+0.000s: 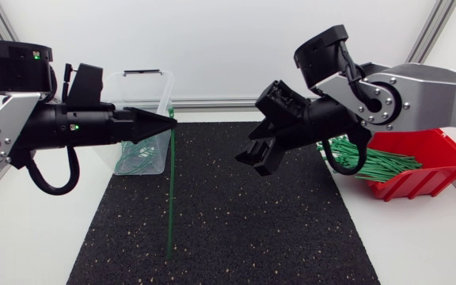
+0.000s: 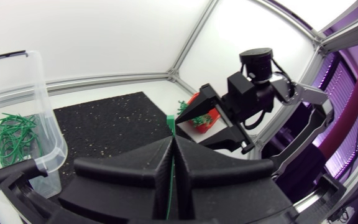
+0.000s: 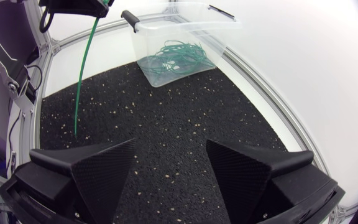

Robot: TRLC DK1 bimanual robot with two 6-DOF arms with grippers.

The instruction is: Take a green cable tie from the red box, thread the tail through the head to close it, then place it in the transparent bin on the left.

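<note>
My left gripper (image 1: 167, 123) is shut on the top of a straight green cable tie (image 1: 170, 190), which hangs down to the black mat in front of the transparent bin (image 1: 158, 87). In the left wrist view the tie (image 2: 171, 180) runs between the closed fingers (image 2: 157, 163). My right gripper (image 1: 257, 162) hovers open and empty over the mat's middle, to the right of the tie. From the right wrist view, the tie (image 3: 82, 74) dangles from the left gripper (image 3: 82, 6) well ahead of my open right gripper (image 3: 169, 165). The red box (image 1: 438, 158) holds several green ties.
The transparent bin (image 3: 225, 25) holds several closed green ties (image 3: 176, 55) and stands at the mat's far left corner. The black mat (image 1: 236, 229) covers the table's middle. White table surface lies on both sides of it.
</note>
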